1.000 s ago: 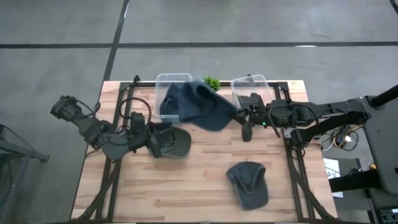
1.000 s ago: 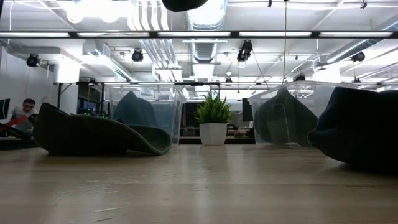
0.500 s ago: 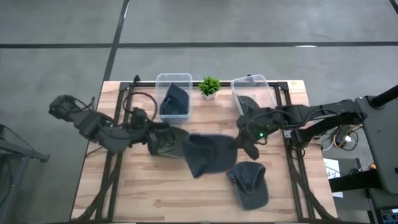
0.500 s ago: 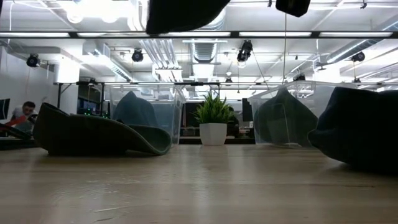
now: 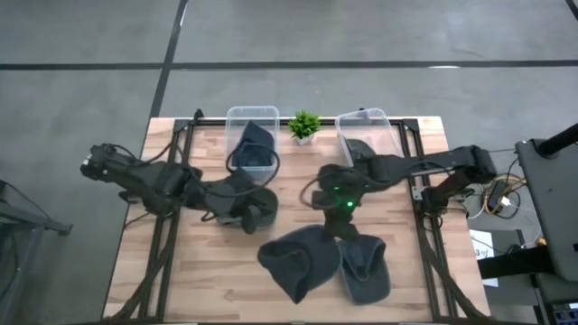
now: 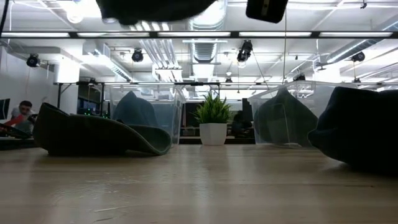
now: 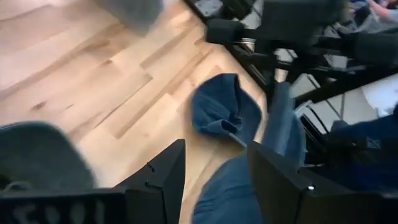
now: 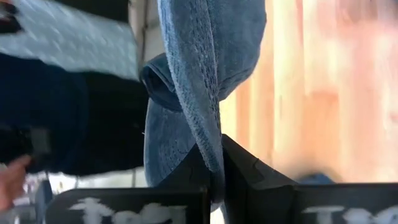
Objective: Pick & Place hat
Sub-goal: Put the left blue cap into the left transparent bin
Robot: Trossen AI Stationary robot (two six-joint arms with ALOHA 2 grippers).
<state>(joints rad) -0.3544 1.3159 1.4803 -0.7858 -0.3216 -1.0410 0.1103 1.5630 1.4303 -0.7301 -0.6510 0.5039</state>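
Dark blue cloth hat (image 5: 296,260), pinched by its edge, hangs limp and folded above the front of the table, just beside a second dark hat (image 5: 366,269) lying flat on the wood. A dark green hat (image 5: 257,206) rests near the table's middle; two more hats sit in the two clear bins (image 5: 253,144).

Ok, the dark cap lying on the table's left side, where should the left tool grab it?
On the dark cap, probably go for the brim: it sticks out thin and low toward the table's middle, while the crown is a broad hump. Bring the open left tool down over that edge from above.
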